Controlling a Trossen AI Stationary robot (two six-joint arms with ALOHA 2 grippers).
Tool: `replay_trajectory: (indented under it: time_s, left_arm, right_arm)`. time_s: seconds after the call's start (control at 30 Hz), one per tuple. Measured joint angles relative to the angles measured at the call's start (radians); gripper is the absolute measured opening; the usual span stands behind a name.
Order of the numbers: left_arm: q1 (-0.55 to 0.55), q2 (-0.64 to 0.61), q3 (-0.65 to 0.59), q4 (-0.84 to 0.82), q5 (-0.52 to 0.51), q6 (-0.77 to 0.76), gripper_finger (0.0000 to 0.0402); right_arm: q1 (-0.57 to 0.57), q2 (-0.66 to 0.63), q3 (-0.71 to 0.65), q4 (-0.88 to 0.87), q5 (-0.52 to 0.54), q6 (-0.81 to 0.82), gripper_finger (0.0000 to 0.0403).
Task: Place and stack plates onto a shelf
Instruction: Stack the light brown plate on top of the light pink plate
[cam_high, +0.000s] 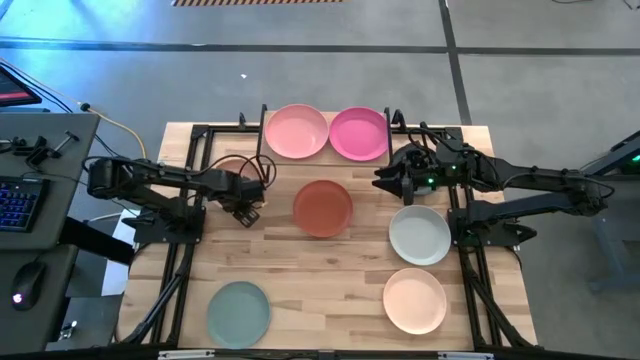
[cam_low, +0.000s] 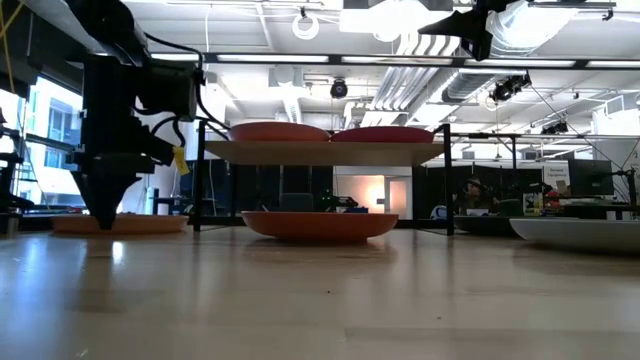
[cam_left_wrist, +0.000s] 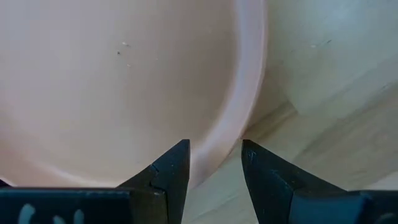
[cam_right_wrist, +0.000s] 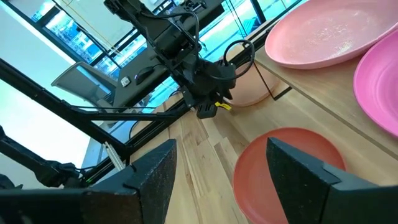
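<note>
Peach plate (cam_left_wrist: 112, 81), matte and shallow-rimmed, has its edge between the left pincer's (cam_left_wrist: 214, 163) parted fingers.

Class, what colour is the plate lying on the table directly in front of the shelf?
Terracotta, a brownish orange-red plate; the high view shows it best.

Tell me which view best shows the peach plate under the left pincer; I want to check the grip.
The left wrist view: the peach plate fills it, its rim between the open left pincer fingers. The high view shows a sliver beside the arm, the low view its edge, the right wrist view part of it far off.
</note>
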Motion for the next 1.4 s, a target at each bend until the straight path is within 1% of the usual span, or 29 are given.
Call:
replay_trajectory:
  time_s: [0.2, 0.33, 0.47, 0.57, 0.67, 0.8, 0.9, 1.07, 1.2, 1.27, 1.3, 1.4]
  left_arm:
    - [-0.019, 0.0, 0.0, 0.0, 0.132, 0.007, 0.0133]
    - [-0.077, 0.0, 0.0, -0.001, 0.203, -0.031, 0.0133]
    - [-0.167, 0.0, 0.0, 0.021, 0.249, -0.104, 0.0133]
    - [-0.241, 0.0, 0.0, 0.088, 0.252, -0.181, 0.0133]
    - [-0.306, 0.0, 0.0, 0.191, 0.252, -0.262, 0.0133]
    - [-0.369, 0.0, 0.0, 0.337, 0.241, -0.373, 0.0133]
    - [-0.404, 0.0, 0.0, 0.425, 0.224, -0.427, 0.0133]
    - [-0.44, 0.026, 0.0, 0.528, 0.198, -0.484, 0.0133]
    - [-0.461, 0.089, 0.001, 0.624, 0.198, -0.51, 0.0133]
    - [-0.466, 0.125, 0.014, 0.665, 0.216, -0.51, 0.0133]
    - [-0.466, 0.143, 0.031, 0.665, 0.233, -0.51, 0.0133]
    - [-0.463, 0.179, 0.089, 0.644, 0.24, -0.485, 0.0133]
  right_arm:
    - [0.0, 0.0, 0.0, 0.0, 0.0, -0.001, 0.0229]
    - [0.0, 0.0, 0.0, 0.0, 0.0, -0.002, 0.0229]
    - [0.0, 0.0, 0.0, 0.0, 0.0, -0.003, 0.0229]
    - [0.0, 0.0, 0.0, 0.0, 0.0, -0.011, 0.0229]
    - [0.0, 0.0, 0.0, 0.0, 0.0, -0.011, 0.0229]
    - [0.0, 0.0, 0.0, 0.0, 0.0, -0.011, 0.0229]
    - [0.0, 0.0, 0.0, 0.0, 0.0, -0.011, 0.0229]
    - [0.0, 0.0, 0.0, 0.0, 0.0, -0.03, 0.0229]
    - [0.0, 0.0, 0.0, 0.0, 0.0, -0.03, 0.0229]
    - [0.0, 0.0, 0.0, 0.0, 0.0, -0.03, 0.0229]
    - [0.0, 0.0, 0.0, 0.0, 0.0, -0.03, 0.0229]
    - [0.0, 0.0, 0.0, 0.0, 0.0, -0.025, 0.0229]
